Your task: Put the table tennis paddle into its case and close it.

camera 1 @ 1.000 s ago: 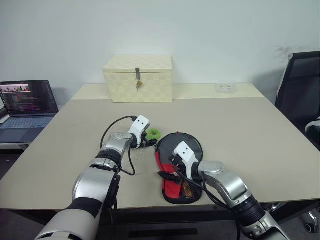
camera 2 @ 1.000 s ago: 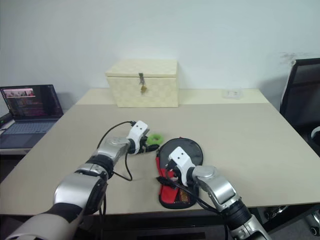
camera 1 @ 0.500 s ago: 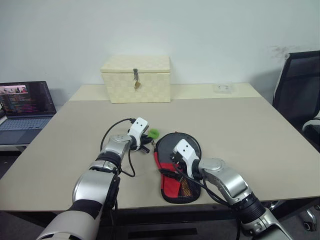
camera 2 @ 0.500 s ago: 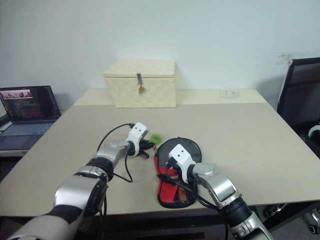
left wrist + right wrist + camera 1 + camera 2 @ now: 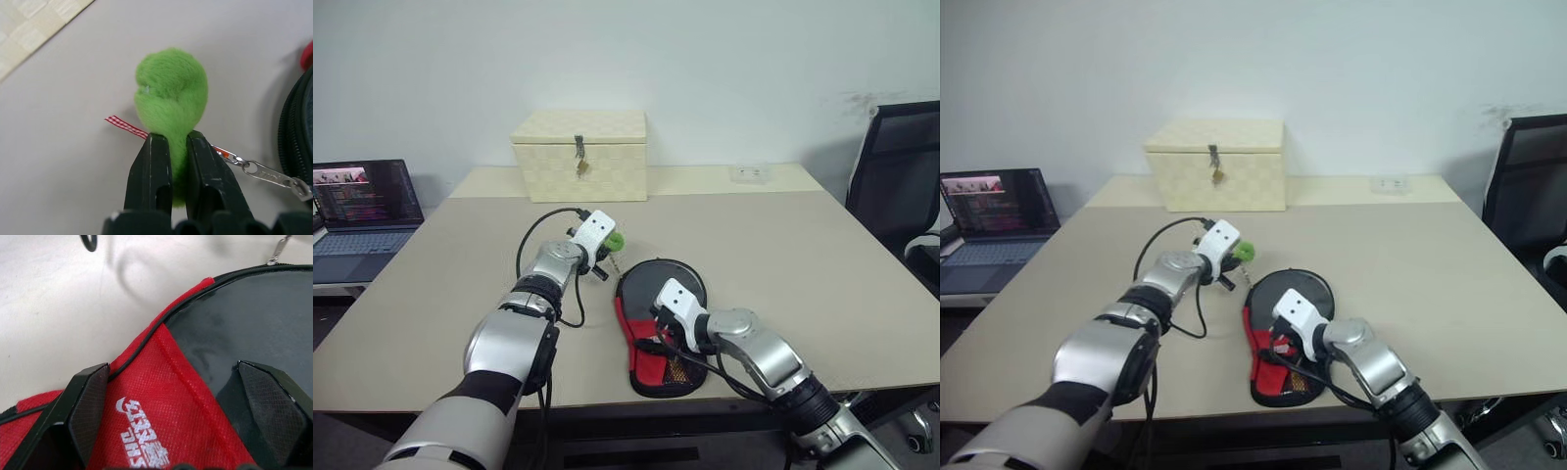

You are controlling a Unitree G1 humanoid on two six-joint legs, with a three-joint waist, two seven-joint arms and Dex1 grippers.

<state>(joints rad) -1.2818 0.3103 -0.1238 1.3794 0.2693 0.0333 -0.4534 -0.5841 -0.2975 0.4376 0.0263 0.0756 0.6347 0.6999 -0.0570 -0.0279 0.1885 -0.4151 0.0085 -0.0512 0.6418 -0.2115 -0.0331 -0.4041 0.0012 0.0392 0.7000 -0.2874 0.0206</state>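
- While it lies flat near the front edge of the beige table (image 5: 803, 255), the paddle-shaped black fabric zip case (image 5: 658, 323) shows its red panel with white logo facing up toward the robot and its rounded black end pointing away.
- Whether the table tennis paddle is inside the case cannot be told; the dark round surface at the case's far end may be the case's own fabric or the bat's rubber face.
- A metal zip pull (image 5: 274, 177) on a short chain runs from the case's zipped edge to a fuzzy green ball charm (image 5: 171, 93) with a red-and-white checked ribbon tag.
- The left gripper (image 5: 178, 147) has its two black fingers pinched tight on the lower part of the green charm, held just beyond the case's far left corner, above the tabletop.
- The right gripper (image 5: 186, 396) hovers over the middle of the case with its fingers spread wide, one over the red panel, the other over the black part, gripping nothing.
- Farther back on the table stands a cream woven box with a metal latch (image 5: 579, 155).
- An open laptop (image 5: 357, 211) sits on a separate surface off the table's left side, and a black office chair (image 5: 901, 176) stands to the right.
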